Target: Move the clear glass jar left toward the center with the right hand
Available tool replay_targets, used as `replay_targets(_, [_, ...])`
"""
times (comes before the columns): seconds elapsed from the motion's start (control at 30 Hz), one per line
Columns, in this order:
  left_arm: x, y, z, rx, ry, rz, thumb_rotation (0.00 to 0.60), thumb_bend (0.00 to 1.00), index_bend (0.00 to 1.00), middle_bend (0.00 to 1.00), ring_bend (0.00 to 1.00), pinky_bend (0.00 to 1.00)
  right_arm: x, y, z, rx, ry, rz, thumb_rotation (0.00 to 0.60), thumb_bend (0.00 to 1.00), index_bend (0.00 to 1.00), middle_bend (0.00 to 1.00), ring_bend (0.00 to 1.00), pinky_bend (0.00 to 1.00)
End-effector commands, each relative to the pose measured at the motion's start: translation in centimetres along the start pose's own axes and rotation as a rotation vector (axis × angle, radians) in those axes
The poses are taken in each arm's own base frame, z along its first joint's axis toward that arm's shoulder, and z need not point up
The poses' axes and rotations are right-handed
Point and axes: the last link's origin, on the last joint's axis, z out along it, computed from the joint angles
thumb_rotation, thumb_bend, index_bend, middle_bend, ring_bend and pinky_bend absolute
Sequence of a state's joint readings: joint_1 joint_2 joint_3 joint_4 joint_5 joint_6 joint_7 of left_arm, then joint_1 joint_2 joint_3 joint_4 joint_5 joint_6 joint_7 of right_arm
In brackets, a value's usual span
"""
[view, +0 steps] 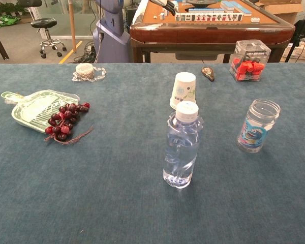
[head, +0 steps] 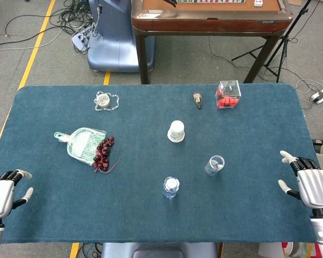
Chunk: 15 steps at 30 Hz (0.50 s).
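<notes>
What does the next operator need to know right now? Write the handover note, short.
Left hand: open, holds nothing, at the table's near left edge.
Right hand: open, holds nothing, at the near right edge, well apart from the jar.
Jar: upright, lid off, right of center, standing alone on the blue table. A water bottle stands to its left and nearer the robot; an upturned paper cup sits further back.
Done: nothing yet; the jar is untouched.
Left: reach in with the right hand, grip the jar, move it left toward the center, probably between bottle and cup, and release.
</notes>
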State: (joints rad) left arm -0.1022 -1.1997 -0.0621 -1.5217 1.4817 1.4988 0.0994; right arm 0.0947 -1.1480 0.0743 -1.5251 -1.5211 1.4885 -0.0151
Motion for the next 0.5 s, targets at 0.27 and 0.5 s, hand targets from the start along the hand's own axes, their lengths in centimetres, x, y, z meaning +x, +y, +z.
replay_targets(0.27, [-0.2, -0.2, 0.1, 0.017, 0.004, 0.012, 0.600, 0.30, 0.43, 0.41, 0.37, 0.52, -0.5, 0.3, 0.6, -0.017, -0.005, -0.001, 0.600, 0.11, 0.20, 0.32, 0.28, 0.32])
replay_targets(0.5, [-0.1, -0.3, 0.0, 0.024, 0.010, 0.006, 0.600, 0.30, 0.43, 0.41, 0.37, 0.52, -1.2, 0.1, 1.3, -0.019, -0.004, -0.052, 0.600, 0.00, 0.04, 0.14, 0.15, 0.32])
